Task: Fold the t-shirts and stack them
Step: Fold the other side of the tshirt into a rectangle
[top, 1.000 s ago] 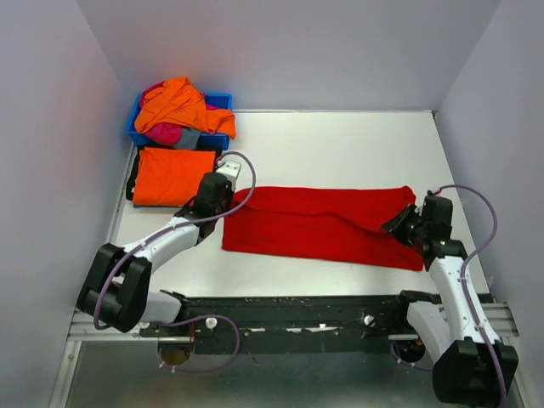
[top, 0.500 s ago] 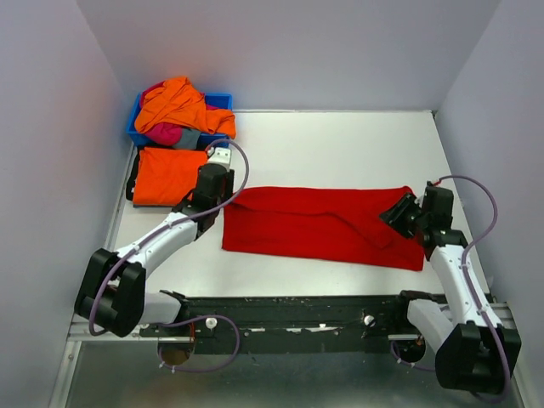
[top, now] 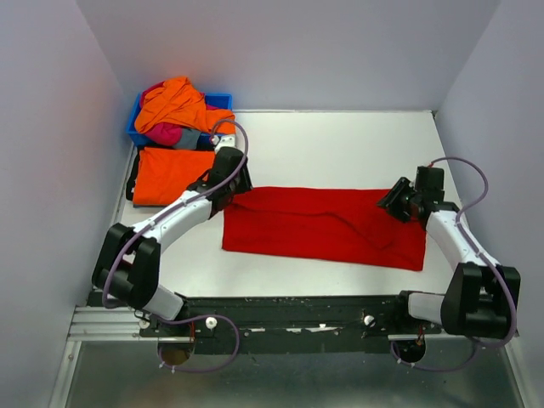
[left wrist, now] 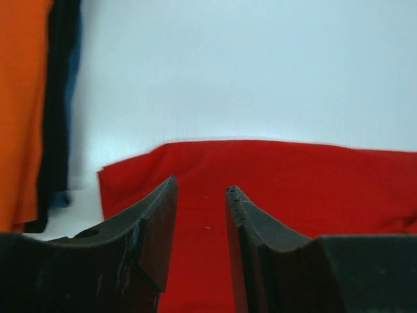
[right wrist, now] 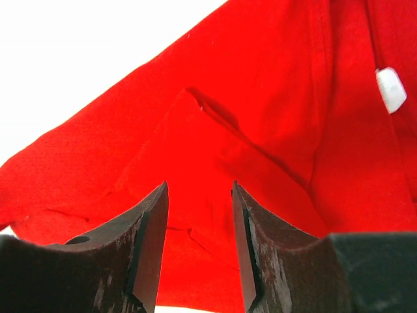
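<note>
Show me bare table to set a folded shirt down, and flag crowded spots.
Widest free patch: table beyond the red t-shirt, right of the blue bin. A narrow strip runs along the shirt's near edge. Crowded: far-left, bin plus folded orange t-shirt.

blue bin (top: 221,100) at table's (top: 340,144) far-left corner.

Spread t-shirt (top: 323,225): plain bright red, no pattern. Its sewn-in label (right wrist: 391,90): white. Folded t-shirt (top: 170,174): plain orange. Bin (top: 220,100): blue. Crumpled t-shirt (top: 178,102) on top of the bin: orange. Below it, magenta-pink t-shirt (top: 163,133) and grey t-shirt (top: 189,138). Table (top: 340,144): white. Left arm (top: 174,225) and right arm (top: 450,238): white links, black joints. Cables (top: 476,174): lilac. Walls (top: 280,51): pale grey-lilac.
</note>
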You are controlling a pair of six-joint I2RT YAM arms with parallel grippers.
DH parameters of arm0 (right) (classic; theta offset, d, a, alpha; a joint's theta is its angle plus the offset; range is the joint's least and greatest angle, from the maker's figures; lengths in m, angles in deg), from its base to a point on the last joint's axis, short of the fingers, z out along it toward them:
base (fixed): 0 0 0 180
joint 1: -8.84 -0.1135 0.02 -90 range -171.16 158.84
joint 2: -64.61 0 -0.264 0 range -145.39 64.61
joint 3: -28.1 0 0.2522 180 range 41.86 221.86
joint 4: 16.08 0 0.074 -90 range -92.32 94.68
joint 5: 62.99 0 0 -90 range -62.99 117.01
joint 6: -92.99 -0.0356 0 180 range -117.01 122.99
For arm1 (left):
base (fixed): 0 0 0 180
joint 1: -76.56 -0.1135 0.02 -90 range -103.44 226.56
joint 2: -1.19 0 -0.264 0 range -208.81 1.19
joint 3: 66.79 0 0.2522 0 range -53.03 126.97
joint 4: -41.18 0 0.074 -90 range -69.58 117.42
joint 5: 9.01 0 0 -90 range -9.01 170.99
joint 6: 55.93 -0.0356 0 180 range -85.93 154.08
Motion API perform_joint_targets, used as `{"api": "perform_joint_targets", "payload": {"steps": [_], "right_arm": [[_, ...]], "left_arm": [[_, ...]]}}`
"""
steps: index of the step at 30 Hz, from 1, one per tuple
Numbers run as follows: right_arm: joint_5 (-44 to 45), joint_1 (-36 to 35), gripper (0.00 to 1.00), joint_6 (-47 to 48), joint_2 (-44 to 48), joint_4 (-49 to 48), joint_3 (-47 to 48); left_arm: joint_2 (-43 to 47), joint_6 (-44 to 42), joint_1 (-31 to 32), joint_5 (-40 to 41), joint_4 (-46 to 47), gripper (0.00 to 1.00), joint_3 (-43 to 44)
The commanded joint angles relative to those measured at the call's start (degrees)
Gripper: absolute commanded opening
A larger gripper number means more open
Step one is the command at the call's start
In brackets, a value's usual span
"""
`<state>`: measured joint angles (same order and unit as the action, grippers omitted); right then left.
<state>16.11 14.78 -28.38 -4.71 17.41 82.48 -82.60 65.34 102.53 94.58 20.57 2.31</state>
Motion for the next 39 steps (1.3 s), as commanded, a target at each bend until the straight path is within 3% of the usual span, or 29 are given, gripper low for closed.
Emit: {"api": "perform_joint_targets", "payload": {"steps": [1,8,15,18,23,35,37,39], "right_arm": [[4.9,-0.7,0.53,-0.2,-5.1,-2.6,3.8],[4.2,-3.2,0.54,-1.2,-17.8,-4.7,8.1],[4.8,-5.0,0.52,-0.8,-22.9,-3.8,11.6],[4.4,-5.4,0.38,-0.7,-21.9,-3.7,10.7],[3.5,-5.7,0.01,0.3,-16.7,-3.0,7.8],[-11.2,-9.2,0.04,-1.7,-0.5,1.1,-5.4],[-13.4,-10.4,0.10,-3.4,4.0,0.8,-8.4],[-16.0,-11.6,0.29,-5.0,8.7,1.3,-11.0]], "left_arm": [[-4.9,4.8,4.7,-5.7,1.5,0.49,4.2],[-14.3,6.2,9.4,-10.2,3.6,0.49,10.1],[-21.1,6.4,11.0,-15.5,4.9,0.49,14.5],[-23.2,6.3,11.2,-16.9,4.9,0.49,16.1],[-25.3,6.1,12.0,-18.2,5.0,0.49,18.2],[-27.7,5.2,14.5,-21.8,5.0,0.49,21.7],[-28.0,5.3,15.2,-22.1,4.9,0.49,22.1],[-28.1,5.4,15.5,-22.5,5.2,0.49,22.3]]}}
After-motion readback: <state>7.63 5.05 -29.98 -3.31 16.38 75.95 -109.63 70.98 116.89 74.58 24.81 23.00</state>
